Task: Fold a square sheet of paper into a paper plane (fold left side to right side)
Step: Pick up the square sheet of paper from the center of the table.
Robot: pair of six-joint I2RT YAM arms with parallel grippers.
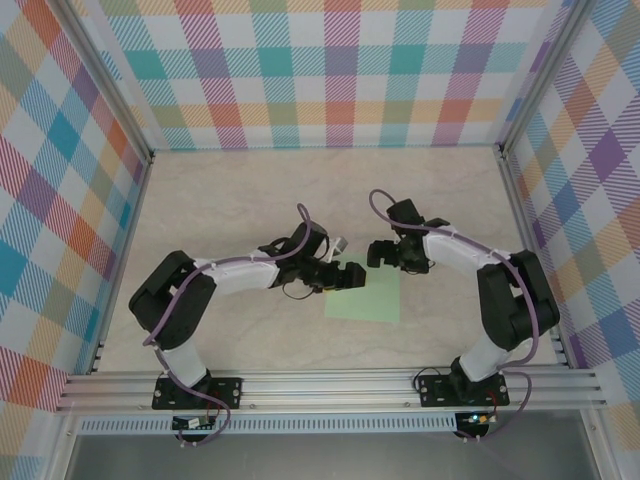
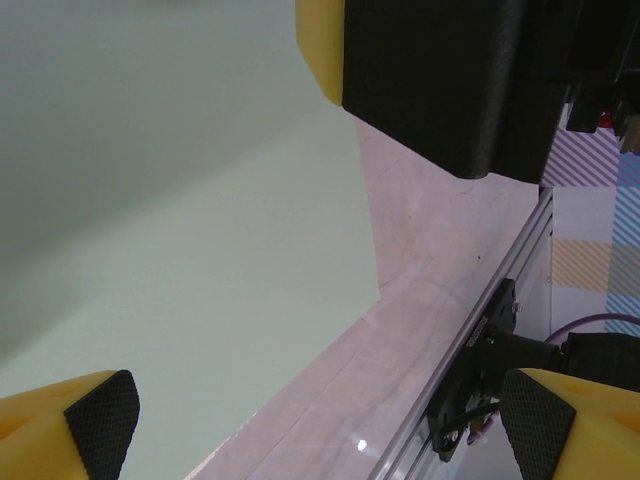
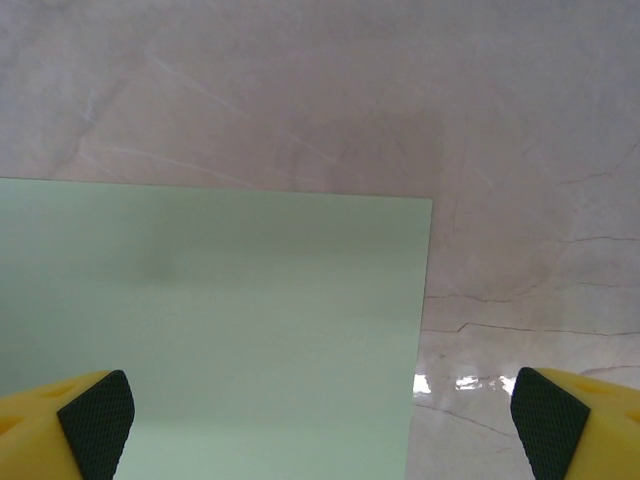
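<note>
Left gripper (image 1: 348, 276) and right gripper (image 1: 378, 254) both spread empty above the flat paper (image 1: 365, 302); left-to-right fold looks unstarted, next needs pinching its left edge.

The left gripper (image 1: 352, 277) hangs over the far left corner of the square sheet of paper (image 1: 368, 300), with its jaws pointing right. The right gripper (image 1: 377, 254) is just beyond the far edge of the sheet, with its jaws pointing left. The two grippers are near each other but do not touch, and both pairs of jaws stand apart. The left jaws do not touch the paper. Most of the pale green sheet lies flat on the near side of both jaws, on the beige marbled table (image 1: 230, 200). A purple cable (image 1: 378, 203) loops up behind the right jaws.
</note>
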